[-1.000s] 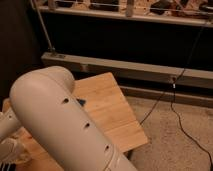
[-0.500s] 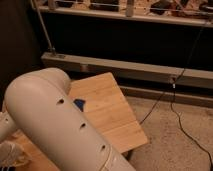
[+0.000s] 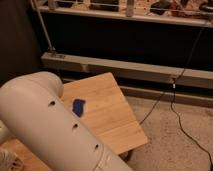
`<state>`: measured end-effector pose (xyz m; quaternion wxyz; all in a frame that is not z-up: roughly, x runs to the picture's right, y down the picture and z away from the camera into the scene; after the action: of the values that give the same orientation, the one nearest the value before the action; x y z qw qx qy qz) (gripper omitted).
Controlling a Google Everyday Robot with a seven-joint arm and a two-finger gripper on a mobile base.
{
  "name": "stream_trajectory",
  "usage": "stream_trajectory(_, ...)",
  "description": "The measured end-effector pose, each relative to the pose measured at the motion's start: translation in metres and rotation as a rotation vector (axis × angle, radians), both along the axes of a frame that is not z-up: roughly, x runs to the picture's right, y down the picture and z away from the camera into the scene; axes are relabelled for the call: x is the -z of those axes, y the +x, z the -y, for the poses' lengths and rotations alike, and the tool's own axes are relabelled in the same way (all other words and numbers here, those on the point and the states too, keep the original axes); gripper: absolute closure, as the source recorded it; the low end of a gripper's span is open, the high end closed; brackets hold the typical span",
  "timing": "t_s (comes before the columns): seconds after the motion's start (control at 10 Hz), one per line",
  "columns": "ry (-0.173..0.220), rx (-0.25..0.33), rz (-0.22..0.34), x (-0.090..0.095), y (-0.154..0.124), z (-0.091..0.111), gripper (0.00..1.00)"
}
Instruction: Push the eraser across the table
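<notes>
A small blue eraser (image 3: 78,107) lies on the pale-wood plank table (image 3: 112,115), toward its left-middle, right beside the edge of my arm. My big white arm link (image 3: 50,130) fills the lower left and covers the table's near-left part. My gripper is hidden behind or below that link and does not show. The table's far corner and right edge are in plain sight.
A dark wall with a metal rail (image 3: 130,70) runs behind the table. Black cables (image 3: 175,107) trail over the speckled floor (image 3: 175,150) to the right. A ribbed whitish part (image 3: 7,160) shows at the bottom left corner.
My arm link has shifted left and down in the view. This uncovers more of the table top and brings the blue eraser fully into sight.
</notes>
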<state>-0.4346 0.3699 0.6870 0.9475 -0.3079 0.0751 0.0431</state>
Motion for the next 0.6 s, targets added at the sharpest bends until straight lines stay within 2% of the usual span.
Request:
stream_trajectory(0.3,-0.007,0.072,0.088,0.009,-0.021,-0.025,1.0)
stream_trajectory(0.4,-0.029,0.076,0.173,0.02,-0.04,-0.037,1.0)
stream_trajectory(0.5,-0.052,0.069,0.222,0.029,-0.051,-0.043,1.0)
stream_trajectory(0.6,-0.106,0.044,0.315,0.05,-0.069,-0.05,1.0)
